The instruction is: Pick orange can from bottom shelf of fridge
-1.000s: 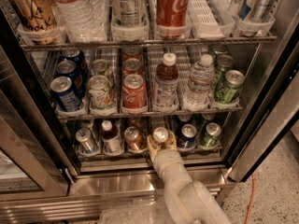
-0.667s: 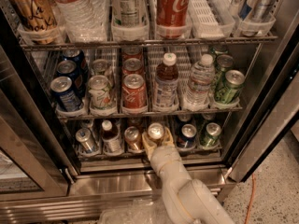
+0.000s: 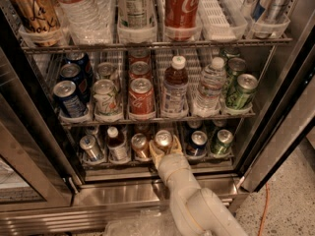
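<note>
Because the orange can (image 3: pixel 163 138) is a thin metal drink can, I judge it rather heavy if full and stiff while sealed, but smooth and perhaps wet from the cold, so it can slip. The best hold is on its round sides near the middle height, not on the silver top. It is held just above the bottom shelf (image 3: pixel 98 165) of the fridge (image 3: pixel 123 196), at the lower centre of the frame, between another small can (image 3: pixel 139 144) and a dark can (image 3: pixel 198 139). The gripper (image 3: pixel 165 147) is at this can, at the end of the pale arm (image 3: pixel 192 205) which rises from the bottom edge. Its fingers (image 3: pixel 153 155) stand only the can's width apart, one on each side, and seem to press its sides.
</note>
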Robot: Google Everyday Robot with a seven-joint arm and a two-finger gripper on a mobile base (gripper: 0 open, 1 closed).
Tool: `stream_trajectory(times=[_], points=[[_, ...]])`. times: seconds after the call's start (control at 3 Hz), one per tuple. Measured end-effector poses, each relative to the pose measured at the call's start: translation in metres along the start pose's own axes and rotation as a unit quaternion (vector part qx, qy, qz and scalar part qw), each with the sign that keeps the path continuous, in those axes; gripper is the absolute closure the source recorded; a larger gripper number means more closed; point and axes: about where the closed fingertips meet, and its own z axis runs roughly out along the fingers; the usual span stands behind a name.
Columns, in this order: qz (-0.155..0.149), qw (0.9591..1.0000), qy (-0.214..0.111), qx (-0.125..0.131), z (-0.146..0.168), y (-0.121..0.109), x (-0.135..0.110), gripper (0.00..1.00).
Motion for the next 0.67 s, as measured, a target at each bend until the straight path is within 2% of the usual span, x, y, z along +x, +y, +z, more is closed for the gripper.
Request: stream_trajectory(times=[0.33, 0.67], points=[[0.009, 0.9995, 0.029, -0.006, -0.0407, 0.0133, 0.0047, 1.00], [0.009, 0.9995, 0.029, -0.006, -0.0407, 0.0133, 0.0047, 1.00]])
